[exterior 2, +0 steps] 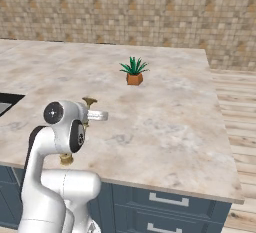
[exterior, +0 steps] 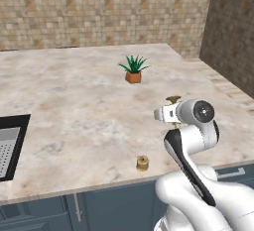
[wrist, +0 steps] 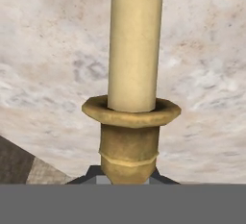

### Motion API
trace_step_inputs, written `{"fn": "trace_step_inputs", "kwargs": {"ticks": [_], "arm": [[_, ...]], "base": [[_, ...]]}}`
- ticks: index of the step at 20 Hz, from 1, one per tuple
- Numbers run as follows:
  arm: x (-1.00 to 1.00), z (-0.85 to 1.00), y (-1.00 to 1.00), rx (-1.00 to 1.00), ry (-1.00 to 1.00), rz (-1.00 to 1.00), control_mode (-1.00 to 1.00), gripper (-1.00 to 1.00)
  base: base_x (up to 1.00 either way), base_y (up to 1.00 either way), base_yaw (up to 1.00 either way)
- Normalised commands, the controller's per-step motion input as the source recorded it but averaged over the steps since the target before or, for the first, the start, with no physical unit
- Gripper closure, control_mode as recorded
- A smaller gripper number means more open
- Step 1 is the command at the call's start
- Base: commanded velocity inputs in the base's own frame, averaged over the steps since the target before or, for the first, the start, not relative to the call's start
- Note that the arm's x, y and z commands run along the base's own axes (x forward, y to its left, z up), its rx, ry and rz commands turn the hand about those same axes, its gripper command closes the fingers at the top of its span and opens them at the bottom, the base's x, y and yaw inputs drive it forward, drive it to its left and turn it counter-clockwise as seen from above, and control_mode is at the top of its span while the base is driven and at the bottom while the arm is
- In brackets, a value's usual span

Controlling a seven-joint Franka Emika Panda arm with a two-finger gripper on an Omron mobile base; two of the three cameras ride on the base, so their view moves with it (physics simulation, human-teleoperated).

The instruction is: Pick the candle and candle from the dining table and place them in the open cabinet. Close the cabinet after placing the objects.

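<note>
**Two candles on the table: one in the gripper, one waiting**

Item 1, candlestick candle [wrist: 134, 45]: thin cream shaft in a brass holder. In the hand view the holder's stem sits right between the dark finger tips of the gripper [wrist: 129, 177], which is clamped tight on it. From the base views the brass top pokes out beside the wrist, over the dining table [exterior: 74, 101]. Whether its foot stands on the stone or is already clear of it cannot be told.

Item 2, ribbed yellow-gold candle [exterior: 143, 163]: squat, upright, near the table's front edge, on the near side of the gripped candlestick and apart from it.

Item 3, plant in an orange pot [exterior: 133, 70]: on the table beyond the candlestick, well apart; not part of the job.

Step in hand, as judged: the first pick, with the grasp made and the carry not yet begun. The next move calls for a straight lift to clear the stone, keeping the tall candle upright, then a swing and probably a drive toward the cabinet.

Room and edges: open stone lies all round the candlestick, so a vertical lift looks unhindered. The ribbed candle is the closest neighbour and sits on the side the arm would retreat over. The table's front edge is close beyond it, with blue-grey cupboard fronts [exterior 2: 165, 204] below.
</note>
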Motion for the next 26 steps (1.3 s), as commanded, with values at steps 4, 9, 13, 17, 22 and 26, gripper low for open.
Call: {"fn": "trace_step_inputs", "kwargs": {"ticks": [4, 9, 13, 17, 22, 26], "arm": [[0.0, -0.07, 0.19, -0.06, 0.0, 0.0, -1.0, 1.0], [0.0, 0.0, 0.15, -0.04, -0.02, 0.01, -1.0, 1.0], [0.0, 0.0, 0.14, 0.0, 0.0, 0.02, -1.0, 1.0], [0.0, -0.02, 0.12, 0.0, 0.0, 0.03, -1.0, 1.0], [-0.06, -0.05, 0.04, 0.0, -0.01, 0.02, 1.0, 1.0], [0.0, 0.0, 0.0, 0.0, 0.0, 0.0, 1.0, 1.0]], "base": [[0.0, 0.0, 0.0], [0.0, 0.0, 0.0], [0.0, 0.0, 0.0], [0.0, 0.0, 0.0], [-0.42, 0.01, 0.05], [-0.97, 0.0, 0.11]]}}
